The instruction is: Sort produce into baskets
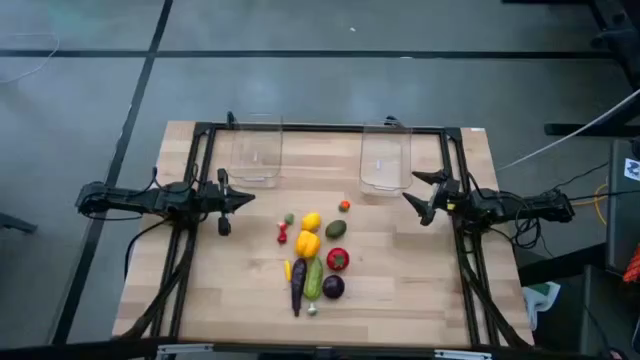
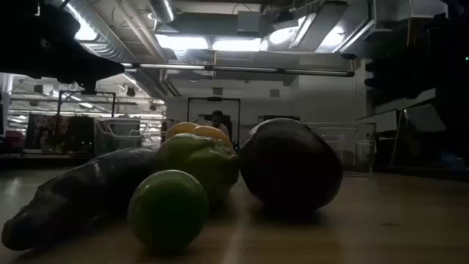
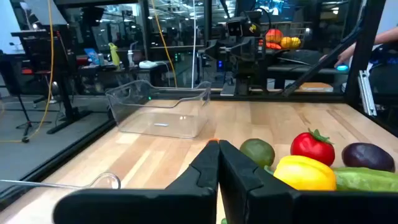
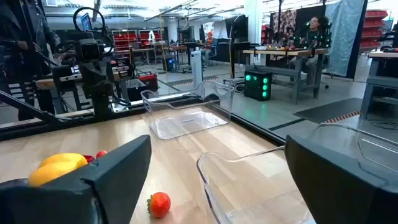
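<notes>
The produce lies in a cluster at the table's middle: a yellow pepper, a lemon, a red tomato [image 1: 338, 259], an avocado [image 1: 335, 229], a cucumber [image 1: 314, 278], an eggplant [image 1: 298, 285], a purple round piece [image 1: 333, 287] and tiny red, green and orange pieces. Two clear baskets stand at the far side, one left [image 1: 256, 152] and one right [image 1: 385, 160]. My left gripper [image 1: 248, 198] is shut and hovers left of the produce. My right gripper [image 1: 412, 195] is open, right of the produce and just in front of the right basket [image 4: 249, 180].
A black frame [image 1: 330, 128] runs along the table's far edge and down both sides beside the arms. Bare wood lies between each gripper and the produce. In the low view the eggplant [image 2: 73, 198], a small green ball [image 2: 167, 209] and the purple piece [image 2: 289, 167] stand close to the near edge.
</notes>
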